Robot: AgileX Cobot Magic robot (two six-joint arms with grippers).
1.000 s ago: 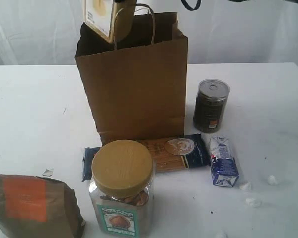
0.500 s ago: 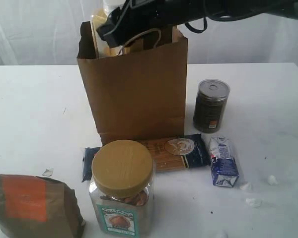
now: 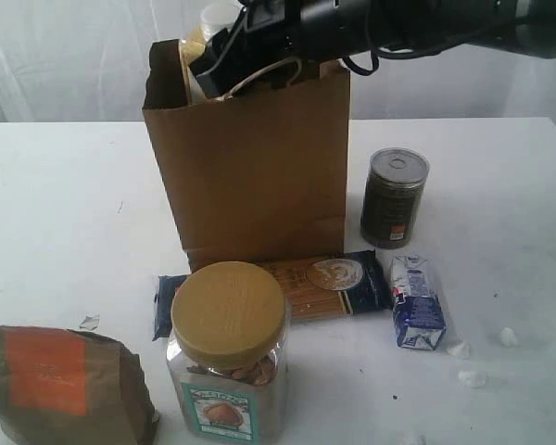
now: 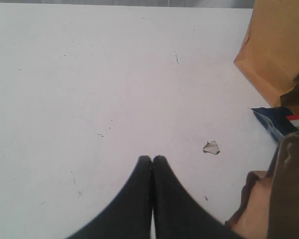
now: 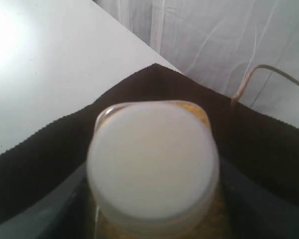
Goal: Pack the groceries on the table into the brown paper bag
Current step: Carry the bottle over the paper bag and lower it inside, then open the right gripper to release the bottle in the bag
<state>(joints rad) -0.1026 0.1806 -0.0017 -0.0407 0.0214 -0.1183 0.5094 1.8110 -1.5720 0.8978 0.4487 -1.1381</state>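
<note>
The right claw (image 3: 221, 57) pinches the bottle (image 5: 152, 159) by its sides, cap up, half inside the open top of the bag (image 3: 250, 158) so it can go in standing, while the left claw (image 4: 152, 160), pressed together and empty, hangs over the bare bench (image 4: 89, 74).

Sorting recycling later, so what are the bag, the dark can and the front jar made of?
Bag: matte brown kraft paper, creased folds. Dark can: likely metal, shiny ringed top with pull tab. Jar: clear and glossy, plastic or glass, can't tell; tan lid looks matte plastic.
</note>
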